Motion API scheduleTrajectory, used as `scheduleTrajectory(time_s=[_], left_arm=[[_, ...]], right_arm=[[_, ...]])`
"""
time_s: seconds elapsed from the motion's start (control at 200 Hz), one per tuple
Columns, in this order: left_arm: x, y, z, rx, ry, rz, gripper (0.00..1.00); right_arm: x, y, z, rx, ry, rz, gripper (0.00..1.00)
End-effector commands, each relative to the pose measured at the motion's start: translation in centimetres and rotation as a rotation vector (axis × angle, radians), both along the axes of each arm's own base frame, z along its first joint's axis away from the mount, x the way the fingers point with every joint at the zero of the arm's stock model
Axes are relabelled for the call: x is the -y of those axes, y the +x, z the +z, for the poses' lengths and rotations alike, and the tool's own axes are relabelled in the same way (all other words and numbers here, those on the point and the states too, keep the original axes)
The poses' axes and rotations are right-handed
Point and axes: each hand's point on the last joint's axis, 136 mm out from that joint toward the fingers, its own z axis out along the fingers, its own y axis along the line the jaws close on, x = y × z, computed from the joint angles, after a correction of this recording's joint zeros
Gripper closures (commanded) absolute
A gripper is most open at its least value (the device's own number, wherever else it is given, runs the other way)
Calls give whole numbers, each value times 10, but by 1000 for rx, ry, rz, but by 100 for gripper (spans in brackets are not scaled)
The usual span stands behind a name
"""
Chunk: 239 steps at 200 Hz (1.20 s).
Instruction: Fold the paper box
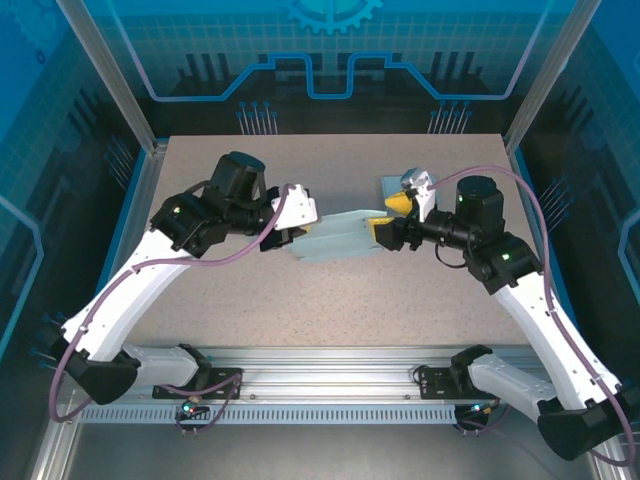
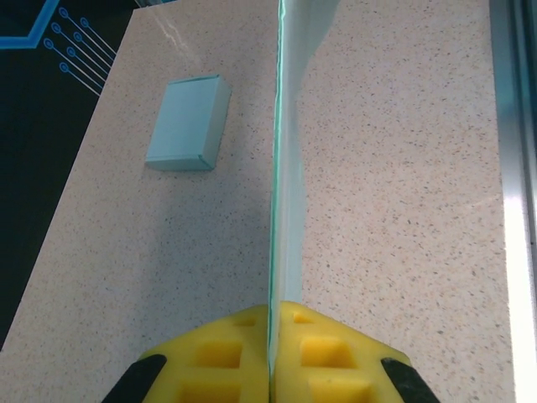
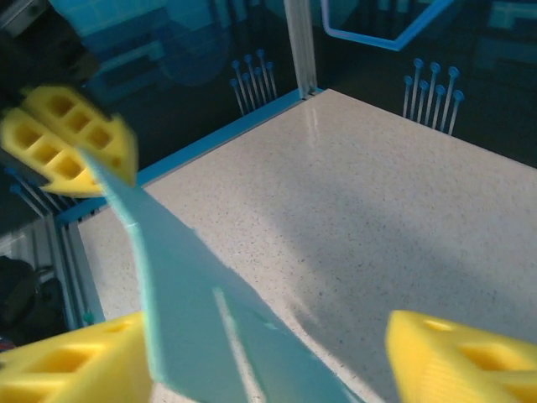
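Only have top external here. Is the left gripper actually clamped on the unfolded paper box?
Observer: Yes. Left wrist cam shows the left gripper shut on the edge of the unfolded paper box, which is seen edge-on.
Operator: Right side?
Observer: Right gripper is open. The sheet lies at one finger; the other finger is well clear of it.
Operator: Blue thing behind the right wrist?
Observer: A folded box, lying flat on the table, apart from the sheet.
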Motion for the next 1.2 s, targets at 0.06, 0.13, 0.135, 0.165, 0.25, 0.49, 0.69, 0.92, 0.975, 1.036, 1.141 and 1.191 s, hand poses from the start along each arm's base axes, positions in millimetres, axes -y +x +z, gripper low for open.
scheduleTrajectory(time_s=[0.06, 0.13, 0.135, 0.165, 0.25, 0.49, 0.69, 0.92, 0.975, 1.036, 1.141, 1.191], left_arm=[[-12, -18, 8, -86, 26, 37, 100], [-13, -17, 4, -124, 57, 50, 100], [-13, -17, 4, -128, 60, 51, 100], [-14, -14, 1, -141, 75, 63, 100], [-14, -2, -15, -177, 136, 83, 100], [-10, 42, -53, -319, 179, 130, 100], [-11, 115, -73, -268, 192, 249, 100], [-9, 182, -99, -129, 208, 344, 100], [-6, 186, -108, -101, 194, 338, 100], [-3, 191, -115, -53, 156, 341, 100], [0, 191, -118, 50, 88, 339, 100], [1, 188, -119, 90, 72, 337, 100]], right_arm=[[12, -1, 10, -77, 24, -109, 7], [16, 2, 17, -80, 38, -143, 0], [16, 2, 17, -80, 39, -146, 0], [18, 3, 19, -81, 40, -161, 0], [28, 12, 18, -92, 28, -240, 0], [64, 35, -7, -155, -45, -481, 0], [69, 44, -22, -183, -74, -513, 0], [70, 49, -41, -201, -96, -522, 0], [71, 50, -48, -212, -100, -529, 0], [70, 51, -54, -225, -104, -532, 0], [71, 54, -67, -255, -111, -542, 0], [70, 55, -74, -273, -108, -544, 0]])
